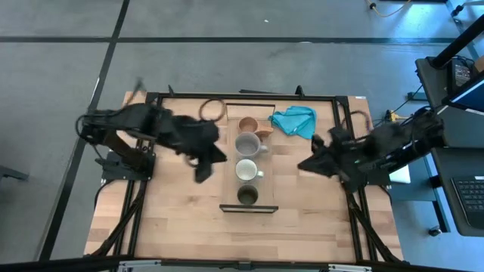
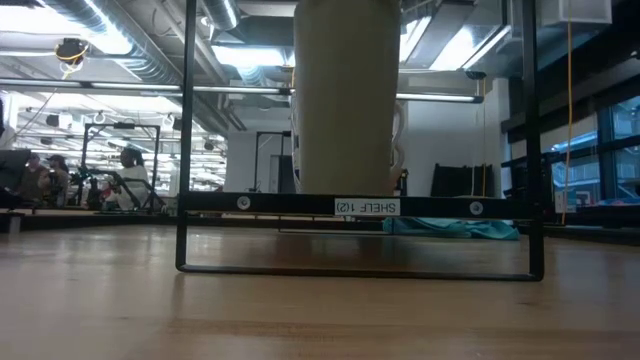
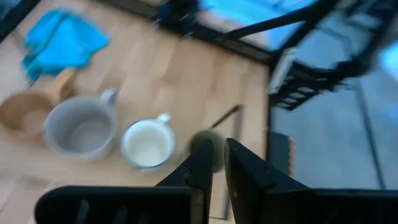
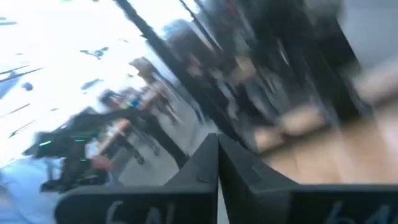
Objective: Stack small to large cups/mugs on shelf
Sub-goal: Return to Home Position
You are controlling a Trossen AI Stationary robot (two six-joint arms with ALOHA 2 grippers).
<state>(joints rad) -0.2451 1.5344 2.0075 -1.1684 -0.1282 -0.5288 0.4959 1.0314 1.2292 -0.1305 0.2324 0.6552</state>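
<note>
Four cups stand upright in a row on the shelf (image 1: pixel 227 181), a narrow clear panel with black end brackets. From far to near they are a tan wooden cup with a handle (image 1: pixel 250 125), a grey mug (image 1: pixel 248 143), a pale white-inside mug (image 1: pixel 246 170) and a dark olive cup (image 1: pixel 247 196). My left gripper (image 1: pixel 203 174) hovers to the left of the row, raised above the table. In its wrist view its fingers are almost together with nothing between them (image 3: pixel 218 163), and the olive cup (image 3: pixel 200 140) is partly hidden behind them. My right gripper (image 1: pixel 302 166) hangs right of the shelf, shut and empty (image 4: pixel 217 152).
A crumpled teal cloth (image 1: pixel 293 119) lies on the table right of the shelf's far end, and a cable loop of my left arm hangs left of it. In the low view the near bracket (image 2: pixel 360 207) and the nearest cup (image 2: pixel 345 100) fill the middle. People sit far behind at the left (image 2: pixel 40 175).
</note>
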